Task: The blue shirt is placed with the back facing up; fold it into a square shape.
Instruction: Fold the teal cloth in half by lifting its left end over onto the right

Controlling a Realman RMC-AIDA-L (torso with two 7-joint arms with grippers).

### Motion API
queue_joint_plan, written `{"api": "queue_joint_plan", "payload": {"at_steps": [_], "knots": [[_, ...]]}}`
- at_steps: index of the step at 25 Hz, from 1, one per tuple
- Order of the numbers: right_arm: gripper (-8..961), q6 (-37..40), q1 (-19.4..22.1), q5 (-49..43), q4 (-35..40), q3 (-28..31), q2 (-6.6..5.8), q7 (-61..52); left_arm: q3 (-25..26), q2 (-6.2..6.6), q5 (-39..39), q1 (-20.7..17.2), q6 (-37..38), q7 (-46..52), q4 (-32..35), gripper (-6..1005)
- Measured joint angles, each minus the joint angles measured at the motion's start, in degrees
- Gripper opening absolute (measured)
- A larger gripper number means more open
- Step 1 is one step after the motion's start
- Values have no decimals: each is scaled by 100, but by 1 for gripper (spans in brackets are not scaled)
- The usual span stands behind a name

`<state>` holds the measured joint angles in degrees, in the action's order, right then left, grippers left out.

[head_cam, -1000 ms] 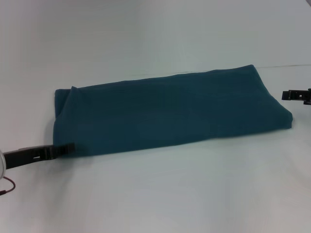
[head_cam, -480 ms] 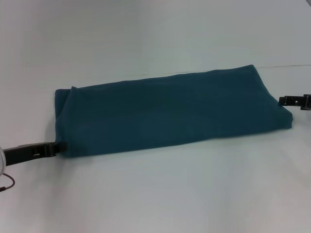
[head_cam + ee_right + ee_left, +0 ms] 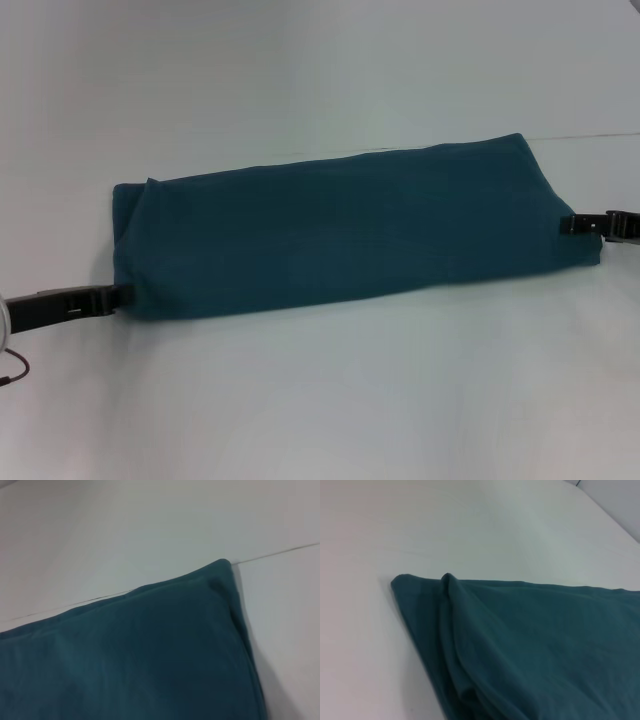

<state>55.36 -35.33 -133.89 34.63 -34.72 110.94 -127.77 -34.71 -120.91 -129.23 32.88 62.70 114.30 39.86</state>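
Observation:
The blue shirt [image 3: 340, 235] lies on the white table as a long folded band running from left to right. My left gripper [image 3: 118, 296] sits low at the band's near left corner, its tip touching the cloth edge. My right gripper [image 3: 548, 226] reaches in from the right, its tip over the band's right end. In the left wrist view the blue shirt [image 3: 530, 645] shows its left end with a raised fold ridge. The blue shirt [image 3: 135, 655] fills the lower part of the right wrist view, showing its far right corner. Neither wrist view shows fingers.
The white table [image 3: 330, 400] spreads wide on all sides of the shirt. A thin seam line [image 3: 590, 135] crosses the table behind the shirt's right end, and the same seam line [image 3: 280, 554] shows in the right wrist view. A red wire [image 3: 15, 372] hangs by the left arm.
The left gripper slid back leftward, from over the near left corner to its edge. The right gripper moved left and slightly down, from beside the shirt to over its right end.

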Motion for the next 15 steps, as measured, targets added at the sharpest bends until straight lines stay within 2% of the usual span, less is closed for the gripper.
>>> {"api": "queue_joint_plan", "payload": {"at_steps": [10,15], "knots": [[860,-228,-78,-9,-264,-45,67,21,0,6,-116,21,-32,22,5,-1],[660,-208,-105,28,-213,-45,119,44,26,28,-127,29,-38,22,5,-1]]}}
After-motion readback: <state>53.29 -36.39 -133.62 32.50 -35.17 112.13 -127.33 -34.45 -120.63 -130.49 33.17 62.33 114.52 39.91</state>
